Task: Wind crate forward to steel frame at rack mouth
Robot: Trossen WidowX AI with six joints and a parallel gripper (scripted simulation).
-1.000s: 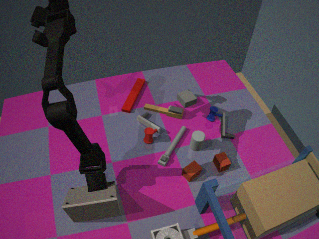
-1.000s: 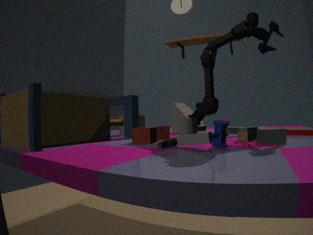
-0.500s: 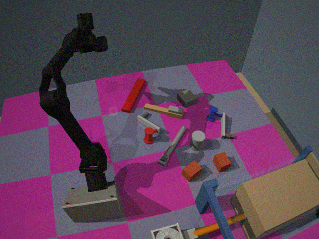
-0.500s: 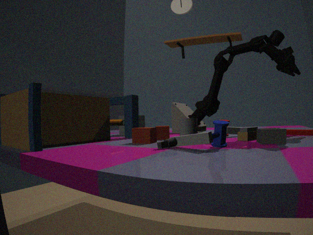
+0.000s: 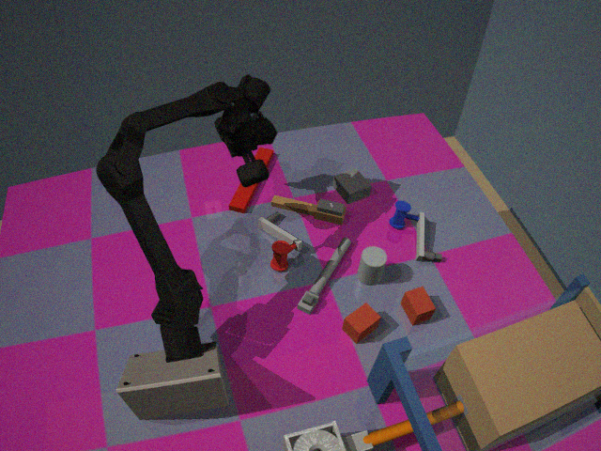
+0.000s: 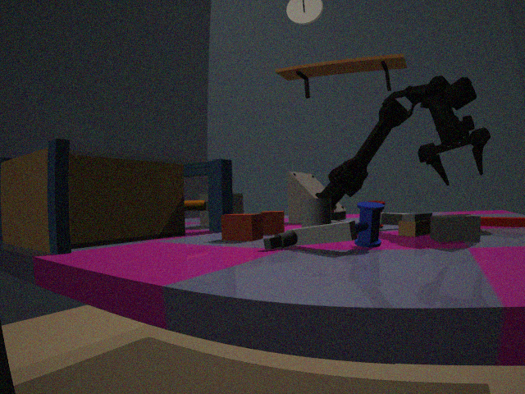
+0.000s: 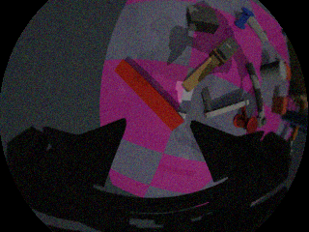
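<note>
My gripper is open and empty, pointing down high above the bench near the red bar. A white crank with a red knob lies on the bench, its dark key end toward the brush. A second white crank with a blue knob lies farther right. The key shapes are too small to tell. The winch is cut off at the bottom; an orange strap runs to the tan crate. The crate sits flat, behind the blue frame, with a gap between.
A red bar, a wooden-handled brush, a grey block, a wrench, a grey cylinder and two orange blocks lie around the cranks.
</note>
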